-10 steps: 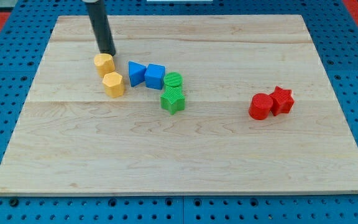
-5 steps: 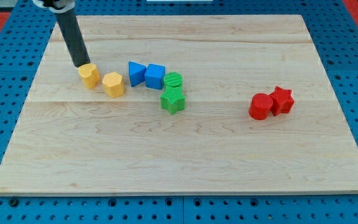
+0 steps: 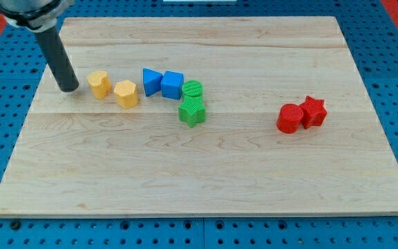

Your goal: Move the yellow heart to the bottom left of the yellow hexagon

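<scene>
The yellow heart (image 3: 99, 84) lies on the wooden board (image 3: 199, 173) at the view's upper left. The yellow hexagon (image 3: 126, 93) sits just to its right and a little lower, close beside it with a thin gap. My tip (image 3: 68, 88) rests on the board a short way left of the yellow heart, apart from it. The dark rod rises from the tip toward the view's top left.
A blue triangle (image 3: 151, 81) and a blue cube (image 3: 173, 84) stand right of the hexagon. A green round block (image 3: 193, 89) and a green star (image 3: 192, 111) follow. A red cylinder (image 3: 289, 118) and a red star (image 3: 314, 111) sit at the right.
The yellow heart slid left and down from above the hexagon to its left side. My tip then moved further left and came off the heart.
</scene>
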